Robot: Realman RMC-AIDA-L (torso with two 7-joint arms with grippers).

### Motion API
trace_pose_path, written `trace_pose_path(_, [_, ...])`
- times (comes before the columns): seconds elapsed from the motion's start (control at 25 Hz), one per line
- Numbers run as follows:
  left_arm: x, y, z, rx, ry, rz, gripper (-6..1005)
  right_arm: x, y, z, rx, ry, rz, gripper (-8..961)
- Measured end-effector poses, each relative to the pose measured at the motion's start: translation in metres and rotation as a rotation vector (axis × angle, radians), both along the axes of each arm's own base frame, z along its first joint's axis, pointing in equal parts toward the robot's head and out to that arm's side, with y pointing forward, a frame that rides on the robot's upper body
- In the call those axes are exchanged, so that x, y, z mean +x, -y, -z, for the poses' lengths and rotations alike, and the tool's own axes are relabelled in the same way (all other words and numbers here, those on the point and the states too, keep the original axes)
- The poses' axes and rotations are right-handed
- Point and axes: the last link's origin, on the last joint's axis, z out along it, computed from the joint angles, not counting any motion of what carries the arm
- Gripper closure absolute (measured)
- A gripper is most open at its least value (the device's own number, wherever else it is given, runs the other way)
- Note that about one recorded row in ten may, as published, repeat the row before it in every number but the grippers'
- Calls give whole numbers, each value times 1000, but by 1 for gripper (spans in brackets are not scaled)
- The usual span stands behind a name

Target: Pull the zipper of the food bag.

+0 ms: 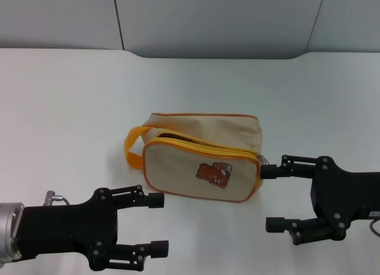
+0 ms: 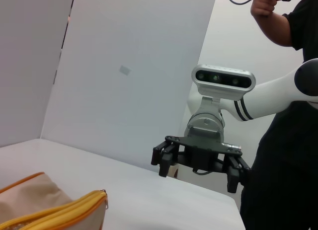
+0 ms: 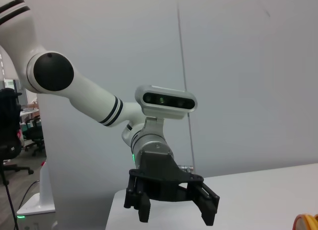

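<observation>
Cream canvas and orange-yellow piping: one food bag (image 1: 202, 162) sits mid-table (image 1: 71, 97), its long axis running left to right, bear picture (image 1: 215, 173) facing the robot and loop handle (image 1: 134, 145) at the left end. One zipper (image 1: 199, 144) strip curves along the top edge, partly parted, its pull tab at the right end near the right gripper (image 1: 276, 198). Two grippers, both spread wide and holding nothing: the right one just beside the bag's right end, the left gripper (image 1: 157, 224) in front of the bag's left corner, apart from it.

White table (image 1: 71, 97) carrying a single object. The food bag (image 1: 202, 159) rests on it, near centre.
</observation>
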Motion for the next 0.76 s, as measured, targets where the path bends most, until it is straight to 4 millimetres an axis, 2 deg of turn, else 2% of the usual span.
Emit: trace_pose_path(0.76, [-1,1,0,4,1,2,177,-2,-1,1,-5,-1,-7,133])
